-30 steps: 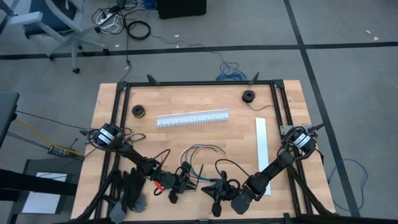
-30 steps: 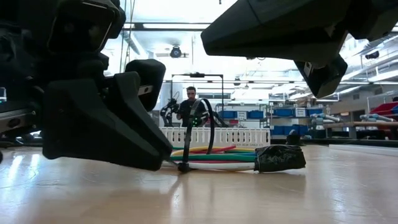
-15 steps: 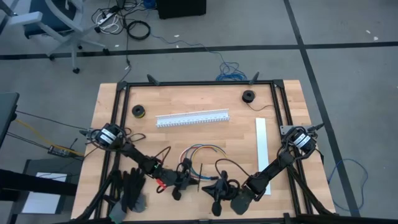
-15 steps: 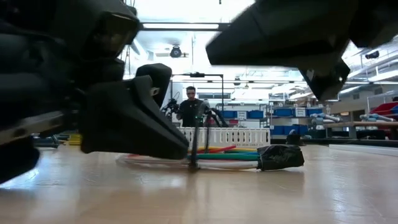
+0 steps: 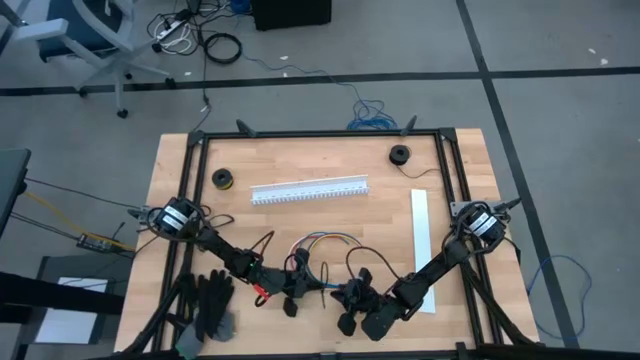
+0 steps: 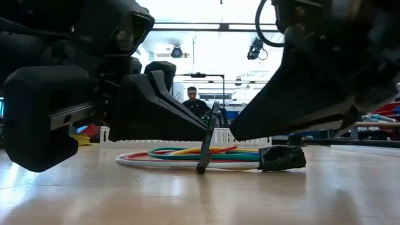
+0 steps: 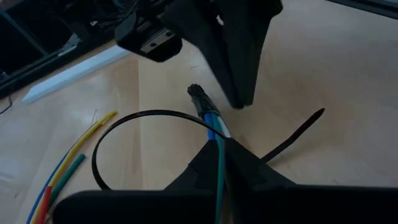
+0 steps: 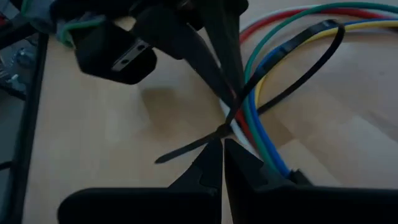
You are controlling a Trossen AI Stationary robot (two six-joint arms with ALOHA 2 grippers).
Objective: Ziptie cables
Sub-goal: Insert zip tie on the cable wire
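Cables (image 5: 322, 243) in red, green, blue, yellow and white lay in a loose loop on the wooden table (image 5: 300, 160), near its front edge and between the two arms. In the low view the coloured strands (image 6: 187, 154) ran flat along the wood to a dark wrapped end (image 6: 282, 159) on one side. A black zip tie (image 8: 283, 59) was looped around the bundle; in the right wrist view its loop arched over the strands and its tail (image 8: 186, 149) stuck out across the bare wood. The left gripper (image 5: 292, 290) sat low at the near side of the bundle, its fingers shut on the zip tie above the cables; the zip tie's loop (image 7: 124, 134) curved just beside those fingers. The right gripper (image 5: 350, 298) was close by, just beside the left one, with its fingers closed tight; their tips (image 8: 217, 165) were still a little short of the tie. A long white slotted channel (image 5: 309, 190) lay well behind the cables, and a flat white strip (image 5: 421, 235) lay toward the right arm's side. In the low view a person (image 6: 191, 103) stood far off in the room.
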